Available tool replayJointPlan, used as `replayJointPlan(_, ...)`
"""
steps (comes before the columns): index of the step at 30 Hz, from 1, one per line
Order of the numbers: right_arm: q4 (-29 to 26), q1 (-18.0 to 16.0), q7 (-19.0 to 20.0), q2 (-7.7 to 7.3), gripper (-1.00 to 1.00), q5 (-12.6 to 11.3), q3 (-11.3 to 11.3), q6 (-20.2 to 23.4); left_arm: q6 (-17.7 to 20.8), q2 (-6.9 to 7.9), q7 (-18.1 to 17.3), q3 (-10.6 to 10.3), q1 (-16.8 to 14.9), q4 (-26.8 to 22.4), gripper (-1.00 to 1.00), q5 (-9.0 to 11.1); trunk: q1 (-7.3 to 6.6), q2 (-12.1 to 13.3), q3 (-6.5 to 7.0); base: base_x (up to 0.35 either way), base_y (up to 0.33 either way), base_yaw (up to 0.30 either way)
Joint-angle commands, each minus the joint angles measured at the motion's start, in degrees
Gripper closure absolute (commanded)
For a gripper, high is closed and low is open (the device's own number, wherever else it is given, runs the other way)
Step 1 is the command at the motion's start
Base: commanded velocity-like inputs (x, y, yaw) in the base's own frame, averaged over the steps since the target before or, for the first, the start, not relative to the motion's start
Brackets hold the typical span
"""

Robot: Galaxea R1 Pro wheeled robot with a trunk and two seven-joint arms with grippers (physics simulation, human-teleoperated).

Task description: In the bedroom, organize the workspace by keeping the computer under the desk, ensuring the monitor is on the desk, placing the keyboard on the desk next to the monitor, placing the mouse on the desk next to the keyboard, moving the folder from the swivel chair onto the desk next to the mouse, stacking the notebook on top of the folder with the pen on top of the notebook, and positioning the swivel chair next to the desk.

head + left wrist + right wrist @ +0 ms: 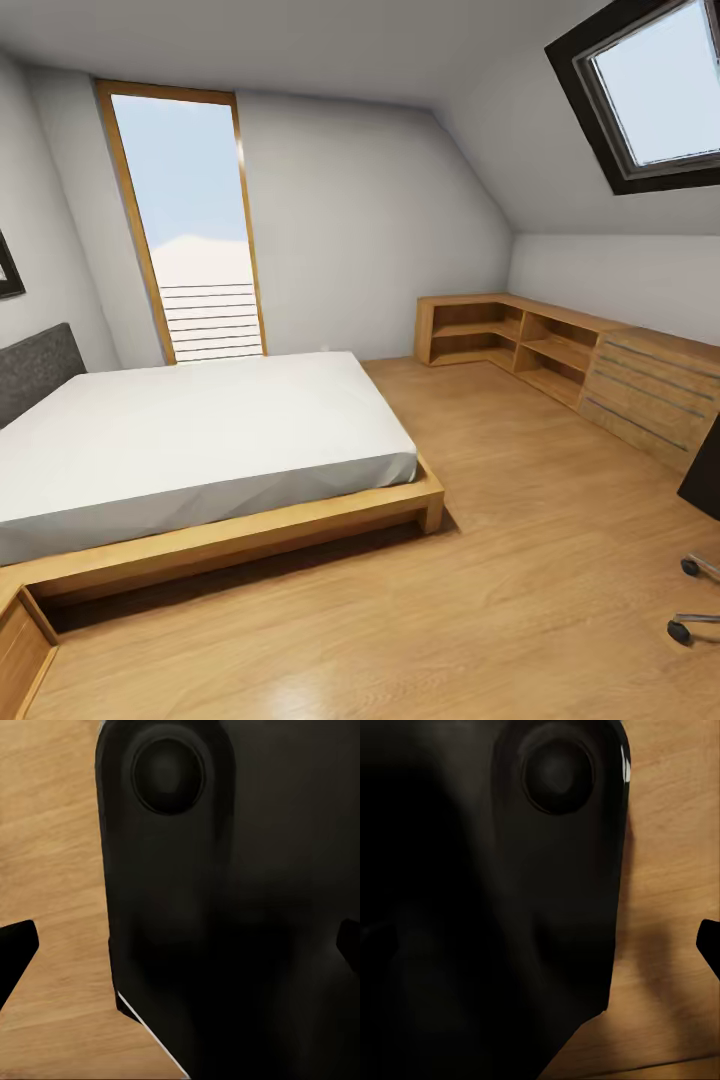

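Both wrist views look past dark robot body [225, 907] onto the wood floor [480, 620]; the left jaws' finger tips [15, 952] sit far apart, so they stand open, while the right jaws' state I cannot tell. Ahead, the swivel chair [695, 600] shows perhaps two casters, then the low bed [200, 440], the wooden shelving [560, 355], and the skylight [650, 90].

A home bedroom under the roof. A low wooden bed [200, 450] with a white mattress and grey headboard fills the left of the frame. The sloped ceiling at upper right holds a black-framed skylight [650, 90]. A tall wood-framed window [190, 220] stands at the back, low shelves [520, 345] at right, over a light wood floor [500, 600].
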Motion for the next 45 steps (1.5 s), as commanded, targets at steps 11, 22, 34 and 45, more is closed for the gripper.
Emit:
replayJointPlan(11, 0.37, -0.27, 0.26, 0.93, -1.00, -0.33, -0.33, 0.00, -0.08, -2.86, -0.17, -0.18, -0.01, -1.22, -1.00, -0.18, -2.19, 4.00, 1.77, 0.000, 0.000, 0.000)
replayJointPlan(22, 0.43, -0.26, 0.28, 0.88, -1.00, -0.43, -0.43, -1.06, 0.08, -2.90, -0.18, -0.17, -0.01, -1.26, -1.00, -0.17, -4.61, 8.41, 3.74, 0.000, 0.000, 0.000)
replayJointPlan(34, 0.43, -0.27, 0.27, 0.88, -1.00, -0.44, -0.47, -1.14, 0.09, -2.90, -0.18, -0.17, -0.01, -1.24, -1.00, -0.17, -7.24, 13.22, 5.90, 0.000, 0.000, 0.000)
replayJointPlan(45, 0.44, -0.25, 0.30, 0.88, -1.00, -0.44, -0.44, -1.14, 0.09, -2.90, -0.18, -0.17, -0.01, -1.23, -1.00, -0.17, -9.66, 17.63, 7.87, 0.000, 0.000, 0.000)
